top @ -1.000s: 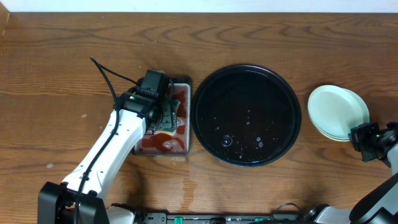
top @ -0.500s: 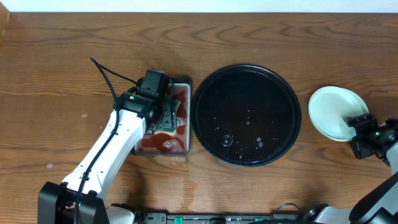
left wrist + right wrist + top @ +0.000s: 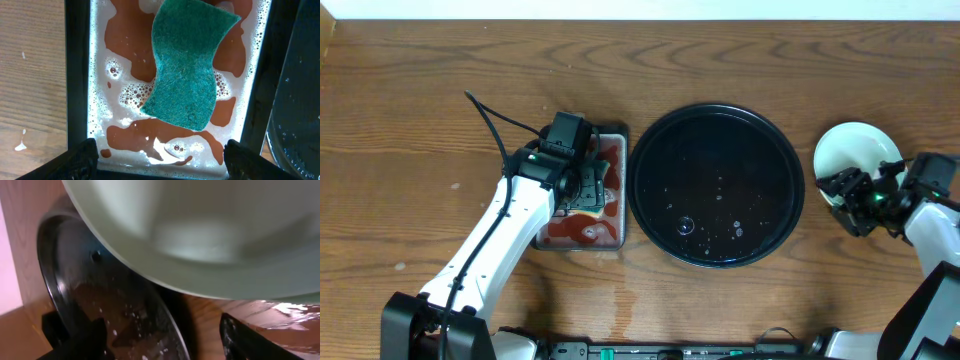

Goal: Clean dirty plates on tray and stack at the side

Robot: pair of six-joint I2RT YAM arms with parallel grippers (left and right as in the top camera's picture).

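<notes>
Looking from overhead, the plates [image 3: 855, 150] were seen right of the tray [image 3: 720, 140], just beside the right gripper [image 3: 865, 190], the nearer one. In the left wrist view, the left gripper [image 3: 160, 162] was spread above a sponge [image 3: 187, 70]. In the right wrist view, its jaws were parted and empty, with the plates just ahead.

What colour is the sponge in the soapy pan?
Dark green. The sponge shows best in the left wrist view, lying in the pan of foamy reddish water.
</notes>
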